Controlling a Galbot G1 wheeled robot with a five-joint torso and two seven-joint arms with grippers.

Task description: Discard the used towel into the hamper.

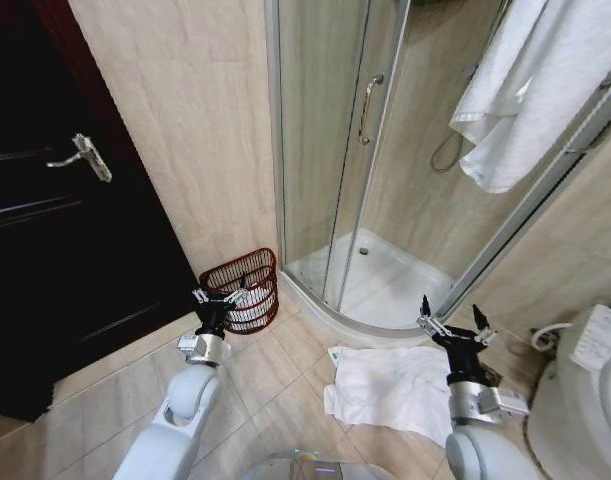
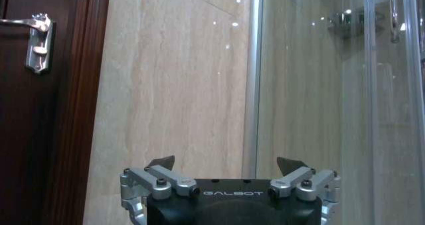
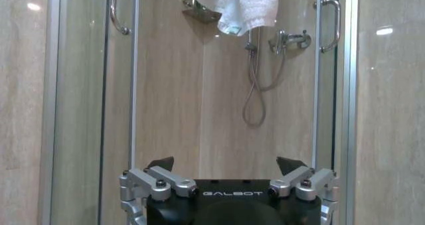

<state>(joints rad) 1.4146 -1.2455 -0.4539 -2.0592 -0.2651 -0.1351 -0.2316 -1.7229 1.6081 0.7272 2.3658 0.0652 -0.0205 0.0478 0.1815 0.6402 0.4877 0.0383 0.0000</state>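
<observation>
Both hands empty, fingers wide: right hand (image 1: 453, 322) above towel (image 1: 390, 388) for pickup; left hand (image 1: 215, 297) beside hamper (image 1: 241, 288).

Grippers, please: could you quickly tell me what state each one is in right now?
Left gripper: open, empty, raised in front of the hamper.
Right gripper: open, empty, raised above the towel on the floor.

a home bathroom: glass shower cubicle (image 1: 355, 150) with a hose (image 3: 256, 93), beige wall tiles (image 1: 195, 120), tiled floor (image 1: 275, 390), hanging white towel (image 1: 525, 90), dark wooden door (image 1: 55, 230).
</observation>
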